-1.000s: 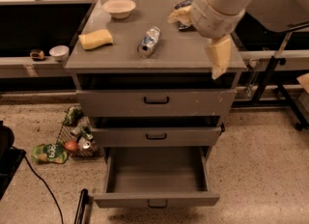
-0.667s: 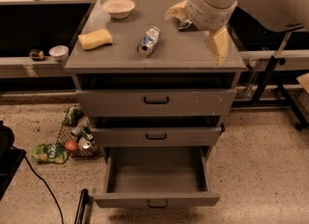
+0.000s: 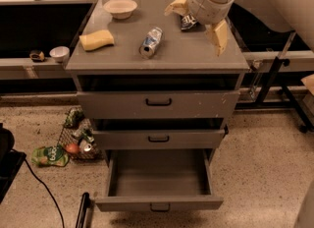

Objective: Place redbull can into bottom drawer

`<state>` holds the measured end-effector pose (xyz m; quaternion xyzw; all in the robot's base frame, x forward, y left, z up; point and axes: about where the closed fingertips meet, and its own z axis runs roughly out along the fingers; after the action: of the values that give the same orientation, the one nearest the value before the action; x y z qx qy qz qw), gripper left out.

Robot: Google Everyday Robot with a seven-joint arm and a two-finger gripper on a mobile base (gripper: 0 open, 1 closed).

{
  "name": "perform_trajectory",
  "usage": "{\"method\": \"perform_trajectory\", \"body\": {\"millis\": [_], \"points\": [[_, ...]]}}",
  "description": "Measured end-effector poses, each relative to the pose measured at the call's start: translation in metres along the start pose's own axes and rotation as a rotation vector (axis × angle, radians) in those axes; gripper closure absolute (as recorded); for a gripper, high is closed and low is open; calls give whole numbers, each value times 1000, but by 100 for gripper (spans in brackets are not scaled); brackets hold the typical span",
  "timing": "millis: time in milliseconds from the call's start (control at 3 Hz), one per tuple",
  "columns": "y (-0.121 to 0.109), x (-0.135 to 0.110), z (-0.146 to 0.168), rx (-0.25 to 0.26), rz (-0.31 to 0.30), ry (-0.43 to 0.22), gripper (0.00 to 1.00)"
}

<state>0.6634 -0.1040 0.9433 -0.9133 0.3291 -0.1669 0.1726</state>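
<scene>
The redbull can lies on its side on the cabinet top, left of centre, with its round silver end facing the front. My gripper hangs over the back right of the top, to the right of the can and apart from it. It is open and empty, and its two yellowish fingers are spread wide. The bottom drawer is pulled out and its inside is bare. The two drawers above it are shut.
A white bowl and a yellow sponge sit on the left of the top. A dark crinkled bag lies under the gripper. A wire basket of litter and a green packet lie on the floor to the left.
My arm has moved back and slightly left over the cabinet top, towards the far edge. The can and the drawers have not moved.
</scene>
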Motion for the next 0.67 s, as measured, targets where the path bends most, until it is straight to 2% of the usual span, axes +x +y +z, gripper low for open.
{"method": "perform_trajectory", "body": {"millis": [333,667], "points": [[-11,11,22,9,-95,51,0],[-27,26,51,39,-222,78,0]]}}
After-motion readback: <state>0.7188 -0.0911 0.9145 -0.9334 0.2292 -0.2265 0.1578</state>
